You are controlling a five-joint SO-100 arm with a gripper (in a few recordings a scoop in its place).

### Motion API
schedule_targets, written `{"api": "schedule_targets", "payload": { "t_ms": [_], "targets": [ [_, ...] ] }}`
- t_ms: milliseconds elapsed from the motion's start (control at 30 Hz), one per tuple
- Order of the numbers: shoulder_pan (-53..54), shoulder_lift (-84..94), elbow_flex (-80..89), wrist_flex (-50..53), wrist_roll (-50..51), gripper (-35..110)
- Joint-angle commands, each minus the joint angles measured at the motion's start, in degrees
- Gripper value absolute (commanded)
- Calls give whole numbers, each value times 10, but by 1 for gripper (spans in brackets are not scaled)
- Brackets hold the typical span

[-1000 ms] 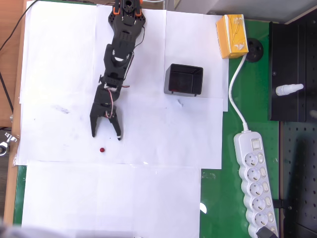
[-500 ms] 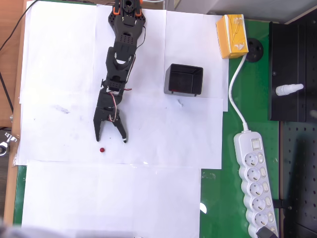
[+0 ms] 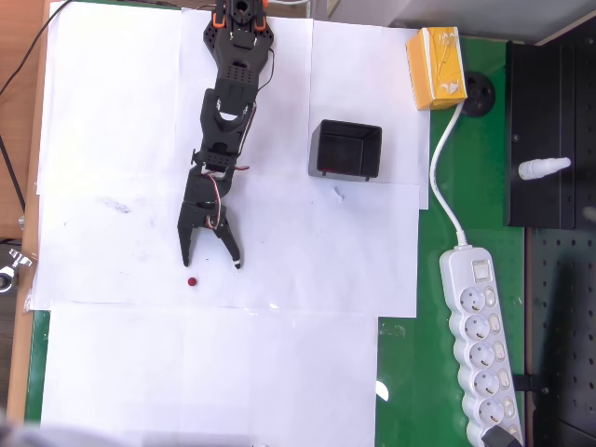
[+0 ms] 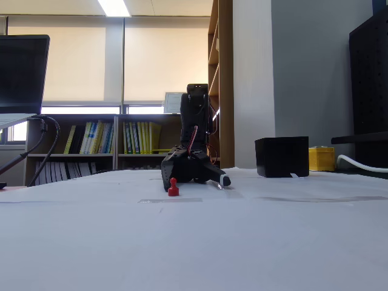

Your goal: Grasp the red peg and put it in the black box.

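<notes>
In the overhead view the black arm reaches down from the top edge over the white paper sheets. Its gripper points toward 6 o'clock, and the two fingers are spread apart with nothing between them. The red peg lies on the paper just below the left fingertip, at about 7 o'clock from the gripper, close to it but not touching. The black box stands at about 2 o'clock from the gripper, well apart, with its open top facing up. A yellow carton is at 1 o'clock from the box, and a white power strip lies on the green mat at the right.

In the fixed view the gripper sits low near the paper with its fingers apart. The red peg stands upright just in front of it. The black box is at 3 o'clock from the gripper, and the yellow carton is just beside the box.
</notes>
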Motion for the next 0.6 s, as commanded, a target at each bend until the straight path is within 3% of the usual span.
{"api": "schedule_targets", "payload": {
  "t_ms": [0, 567],
  "targets": [
    [3, 5, 40, -11, -5, 43],
    [13, 32, 89, -4, -3, 43]
  ]
}}
